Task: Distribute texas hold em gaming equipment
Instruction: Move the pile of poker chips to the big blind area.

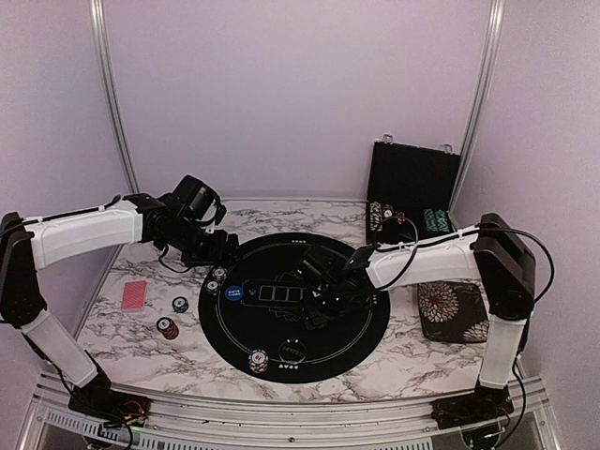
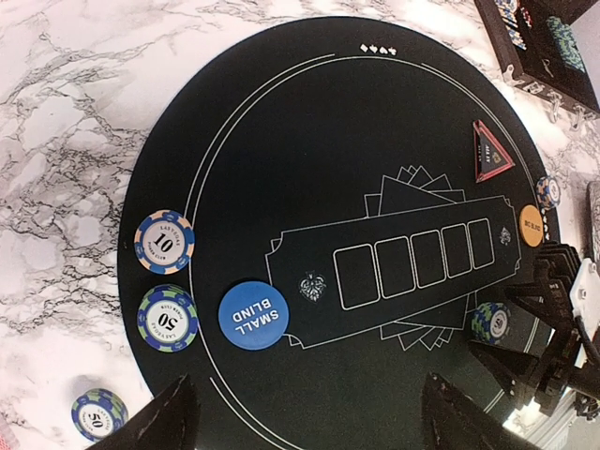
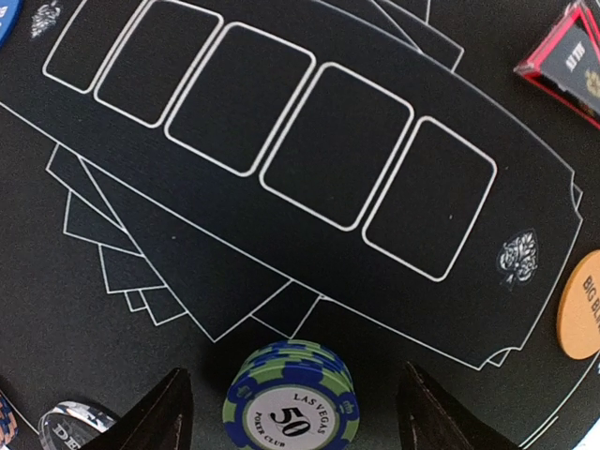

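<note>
A blue-and-green stack of poker chips [image 3: 292, 398] marked 50 stands on the round black mat [image 1: 281, 370], between the fingers of my right gripper [image 3: 295, 417]. That gripper is open, with a gap on each side of the stack. My left gripper [image 2: 309, 427] hovers open over the mat's left side with nothing between its fingers. Ahead of it lie the blue small-blind button [image 2: 253, 315], a 10 chip [image 2: 164, 241] and a 50 chip [image 2: 167, 319]. An orange button [image 2: 532, 225] rests at the mat's right side. A red-backed card [image 1: 134, 295] lies on the marble at left.
The black chip case [image 1: 412, 187] stands open at the back right, and the floral pad [image 1: 452, 311] lies beside the mat. More chips sit off the mat at left [image 1: 168, 328] and at its near edge [image 1: 258, 360]. A red triangular piece [image 2: 489, 152] rests on the mat.
</note>
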Robot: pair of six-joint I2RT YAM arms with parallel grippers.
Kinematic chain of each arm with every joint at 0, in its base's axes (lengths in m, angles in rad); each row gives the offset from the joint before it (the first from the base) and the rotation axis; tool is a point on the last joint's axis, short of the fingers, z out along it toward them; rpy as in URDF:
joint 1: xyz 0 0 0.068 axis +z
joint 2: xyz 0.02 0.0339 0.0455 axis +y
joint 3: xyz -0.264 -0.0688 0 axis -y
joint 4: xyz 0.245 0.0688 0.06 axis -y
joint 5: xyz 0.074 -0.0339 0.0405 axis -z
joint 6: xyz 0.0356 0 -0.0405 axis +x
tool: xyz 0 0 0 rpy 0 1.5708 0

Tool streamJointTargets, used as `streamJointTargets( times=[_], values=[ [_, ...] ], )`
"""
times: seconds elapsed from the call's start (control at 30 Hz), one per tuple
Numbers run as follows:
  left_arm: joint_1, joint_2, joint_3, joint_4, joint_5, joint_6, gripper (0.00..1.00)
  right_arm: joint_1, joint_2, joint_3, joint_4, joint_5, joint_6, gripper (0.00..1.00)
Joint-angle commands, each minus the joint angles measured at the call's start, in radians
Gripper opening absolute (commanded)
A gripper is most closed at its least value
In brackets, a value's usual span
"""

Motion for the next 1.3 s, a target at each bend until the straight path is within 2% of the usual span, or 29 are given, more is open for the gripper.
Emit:
streamJointTargets(
  times=[0.0, 0.17, 0.43, 1.27],
  values=[
    [0.009, -0.029, -0.015, 0.028, 0.022, 0.017, 0.83, 0.002, 0.020, 0.036, -0.007, 0.006, 0.023, 0.71],
    [0.011, -0.029, -0.014, 0.030, 0.026, 0.018, 0.83, 0.002, 0.020, 0.015, 0.003, 0.004, 0.031, 0.69],
    [0.011, -0.031, -0.016, 0.028, 0.030, 0.019, 0.82, 0.003, 0.029, 0.009, -0.003, 0.006, 0.048, 0.59],
    [0.012, -0.023, -0.025, 0.028, 0.031, 0.027, 0.81, 0.050, 0.084, 0.073, -0.091, 0.084, 0.074, 0.50]
  ],
)
